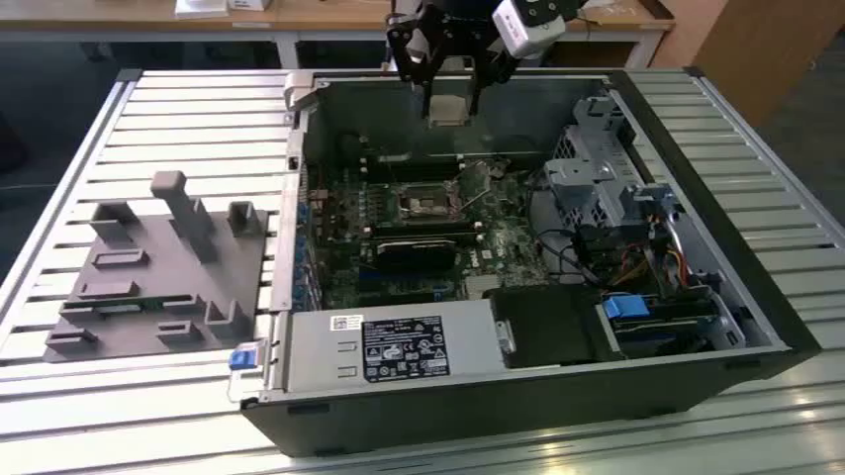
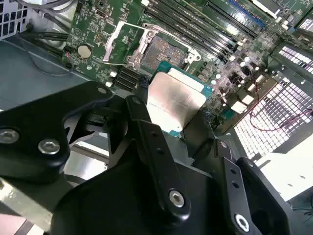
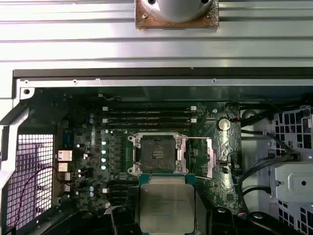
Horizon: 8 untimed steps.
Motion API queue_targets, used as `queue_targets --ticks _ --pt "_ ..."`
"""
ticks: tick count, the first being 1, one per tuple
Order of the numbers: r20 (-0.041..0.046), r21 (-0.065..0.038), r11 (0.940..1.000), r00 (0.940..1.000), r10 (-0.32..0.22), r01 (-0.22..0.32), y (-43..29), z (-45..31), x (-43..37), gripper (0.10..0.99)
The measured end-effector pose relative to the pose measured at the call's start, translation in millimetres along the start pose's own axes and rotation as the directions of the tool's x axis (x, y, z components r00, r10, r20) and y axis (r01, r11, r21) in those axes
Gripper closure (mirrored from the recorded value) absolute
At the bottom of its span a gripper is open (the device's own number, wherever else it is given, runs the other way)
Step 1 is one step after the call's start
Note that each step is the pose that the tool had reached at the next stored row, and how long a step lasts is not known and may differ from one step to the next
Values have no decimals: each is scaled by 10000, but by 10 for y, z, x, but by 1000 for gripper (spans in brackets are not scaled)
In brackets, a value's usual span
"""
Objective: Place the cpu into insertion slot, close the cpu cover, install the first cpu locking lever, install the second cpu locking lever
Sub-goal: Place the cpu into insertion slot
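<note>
Nearest in the exterior view, the power supply [image 1: 396, 346] with its printed label fills the front corner of the open computer case [image 1: 739, 297], which lies on a slatted metal worktop [image 1: 185, 109]. On the exterior view's left, a grey moulded fixture block [image 1: 158, 277] sits on the slats just beside the case. Further in, a black rectangular block [image 1: 420, 252] lies on the green motherboard [image 1: 343, 277], and just behind it is the insertion slot [image 1: 425, 206], its dark centre bare. In the second wrist view the cpu cover [image 2: 110, 46] is swung off the socket to one side, so the slot is exposed. Beyond the slot, near the far wall of the case, the gripper [image 1: 450, 89] hangs above the board with its jaws clamped on the cpu [image 1: 449, 109]. In both wrist views the chip sits between the black fingers [image 2: 142, 122], silvery face showing, held in the air and apart from the slot. Behind the arm stands a wooden table [image 1: 330, 18].
</note>
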State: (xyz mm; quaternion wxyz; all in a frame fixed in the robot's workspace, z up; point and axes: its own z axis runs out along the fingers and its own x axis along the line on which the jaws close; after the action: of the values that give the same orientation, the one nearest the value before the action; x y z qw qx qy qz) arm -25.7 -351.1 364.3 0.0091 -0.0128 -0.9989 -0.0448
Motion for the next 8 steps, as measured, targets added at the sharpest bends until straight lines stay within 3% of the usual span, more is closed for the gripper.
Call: queue_targets --ticks 8 --pt "0 0 10000 10000 4 -4 0 0 0 549"
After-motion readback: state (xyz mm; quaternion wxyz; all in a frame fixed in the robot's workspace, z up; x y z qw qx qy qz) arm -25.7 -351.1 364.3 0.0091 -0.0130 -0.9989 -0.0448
